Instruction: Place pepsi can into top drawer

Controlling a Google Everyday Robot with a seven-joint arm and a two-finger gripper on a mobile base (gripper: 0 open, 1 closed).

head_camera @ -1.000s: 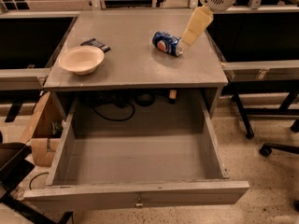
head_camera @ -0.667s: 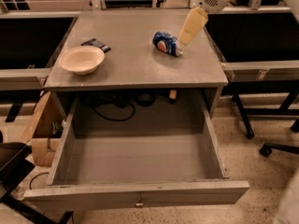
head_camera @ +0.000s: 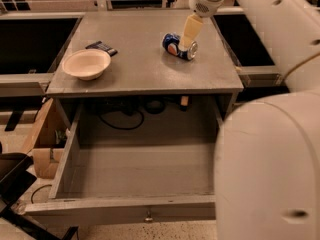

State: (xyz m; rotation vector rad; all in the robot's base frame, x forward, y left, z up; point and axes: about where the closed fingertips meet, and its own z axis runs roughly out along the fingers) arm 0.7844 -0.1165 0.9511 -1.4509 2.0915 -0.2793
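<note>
Closest to us, on the right, the robot's bulky white arm link is now filling much of the view, where a second ago only a sliver of it was showing at the corner. Just beyond it, the top drawer is standing pulled fully out, its small metal knob facing us and its grey floor holding only a dark cable and a few small things at the back, so we are judging the target ready to receive. A cardboard box is sitting on the floor to the drawer's left, and dark cables are trailing in the back of the drawer. Farther back, on the desk top, a beige bowl is resting near the left edge with a flat black object just behind it. The pepsi can is lying on its side toward the right rear of the desk, not yet lifted. The gripper is reaching down over the can's nearer end, having come lower and closer than it was a moment ago, and now appears to be touching or overlapping it. We cannot tell whether it is apart or closed. We are reading this as the arm settling in for the grasp, with the carry to the drawer still ahead.
</note>
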